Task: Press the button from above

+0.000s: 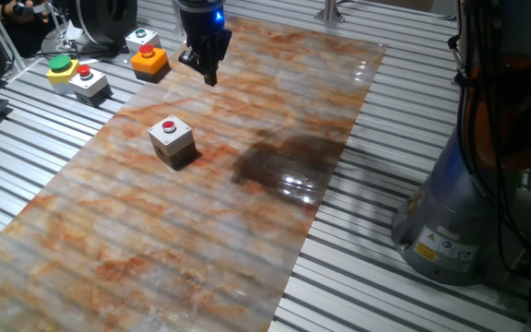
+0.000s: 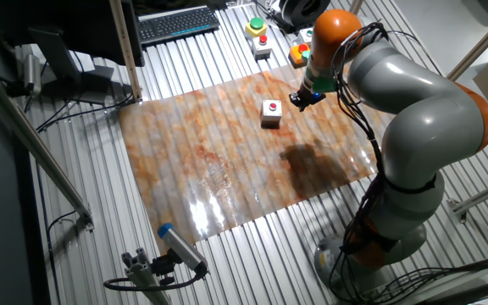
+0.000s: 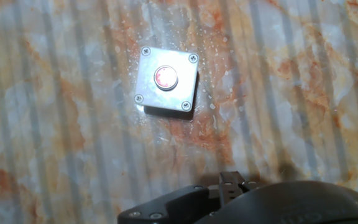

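Red button (image 1: 169, 126) caps its grey box (image 1: 173, 146); gripper (image 1: 207, 72) hovers apart, finger state unclear.

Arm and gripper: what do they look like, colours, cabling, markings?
Arm: rounded silver-grey links with orange joint bands, black cables along the outside, yellow label on its base. Gripper: black with a blue light above it.

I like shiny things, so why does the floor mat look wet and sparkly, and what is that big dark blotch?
In one fixed view, lamp glare makes bright streaks on the glossy mat beside the dark shadow, likely the arm's. In the other fixed view, glare sits near the mat's front edge. In the hand view, the button is sharp, with tiny sparkles around its box; the end effector at the bottom is dark.
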Controlling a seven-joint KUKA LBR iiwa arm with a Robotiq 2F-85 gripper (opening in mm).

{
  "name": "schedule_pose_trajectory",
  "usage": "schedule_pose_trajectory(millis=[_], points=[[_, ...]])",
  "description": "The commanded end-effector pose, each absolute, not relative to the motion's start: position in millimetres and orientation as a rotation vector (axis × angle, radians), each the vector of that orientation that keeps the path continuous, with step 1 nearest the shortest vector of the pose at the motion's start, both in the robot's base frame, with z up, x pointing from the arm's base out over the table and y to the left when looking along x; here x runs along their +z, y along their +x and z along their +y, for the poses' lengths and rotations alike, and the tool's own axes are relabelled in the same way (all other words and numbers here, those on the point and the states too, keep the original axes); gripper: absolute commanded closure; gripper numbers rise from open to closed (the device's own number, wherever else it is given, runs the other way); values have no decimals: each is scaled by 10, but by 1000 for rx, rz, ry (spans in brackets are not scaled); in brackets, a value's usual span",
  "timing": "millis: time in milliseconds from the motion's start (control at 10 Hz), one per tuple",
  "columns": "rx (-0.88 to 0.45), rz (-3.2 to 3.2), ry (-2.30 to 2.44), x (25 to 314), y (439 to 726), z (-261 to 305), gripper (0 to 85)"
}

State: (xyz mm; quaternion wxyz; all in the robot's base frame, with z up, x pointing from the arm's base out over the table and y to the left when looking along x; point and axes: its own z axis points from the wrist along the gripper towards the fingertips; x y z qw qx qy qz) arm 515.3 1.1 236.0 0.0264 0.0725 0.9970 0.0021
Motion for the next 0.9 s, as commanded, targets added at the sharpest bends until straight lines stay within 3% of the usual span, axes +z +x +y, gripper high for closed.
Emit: schedule_pose_trajectory(millis=[0, 800], points=[[6, 3081, 224, 2361, 5155, 14, 850], [-14, 3089, 261, 2398, 5273, 140, 850]])
